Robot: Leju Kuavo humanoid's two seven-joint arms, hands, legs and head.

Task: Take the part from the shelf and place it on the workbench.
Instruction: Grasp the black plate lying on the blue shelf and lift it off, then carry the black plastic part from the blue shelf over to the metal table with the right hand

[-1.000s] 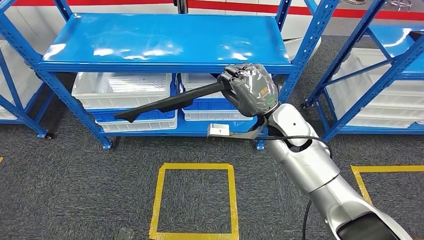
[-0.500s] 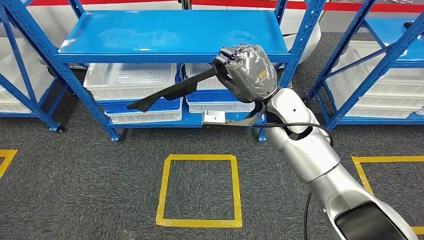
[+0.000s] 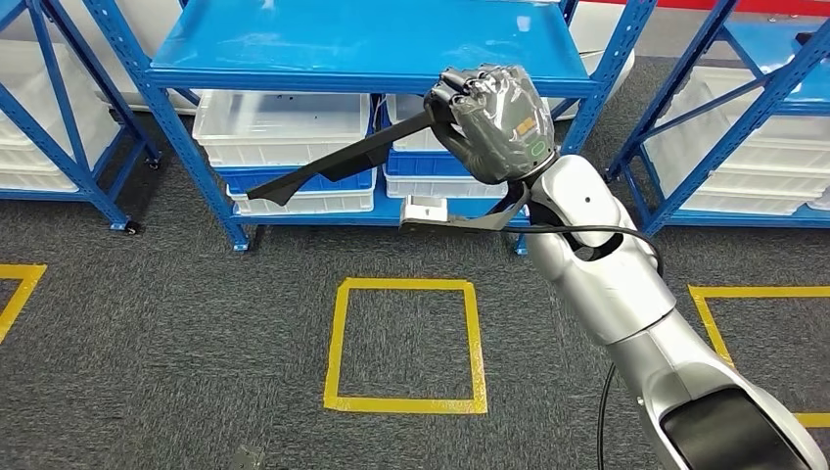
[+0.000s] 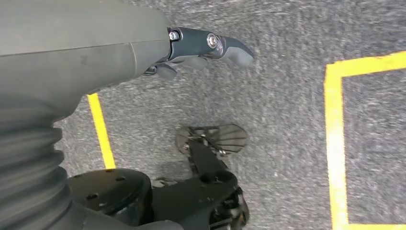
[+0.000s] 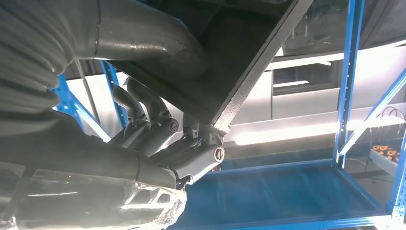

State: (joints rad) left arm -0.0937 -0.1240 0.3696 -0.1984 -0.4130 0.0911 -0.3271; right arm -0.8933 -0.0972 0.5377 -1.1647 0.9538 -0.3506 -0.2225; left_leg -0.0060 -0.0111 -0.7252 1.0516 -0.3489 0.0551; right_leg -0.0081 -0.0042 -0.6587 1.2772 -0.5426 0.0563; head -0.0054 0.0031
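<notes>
One black part (image 3: 338, 166) gripped in the right hand (image 3: 494, 122); left hand (image 4: 191, 48) holds nothing, fingers loose.

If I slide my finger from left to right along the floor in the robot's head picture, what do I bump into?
A corner of yellow tape → the whole yellow tape square → the robot's silver right arm → another yellow tape outline.

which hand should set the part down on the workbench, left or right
Right. The right robot hand already grips the long black part in front of the blue shelf. The left robot hand hangs by the floor holding nothing, so using it would probably need a handover.
</notes>
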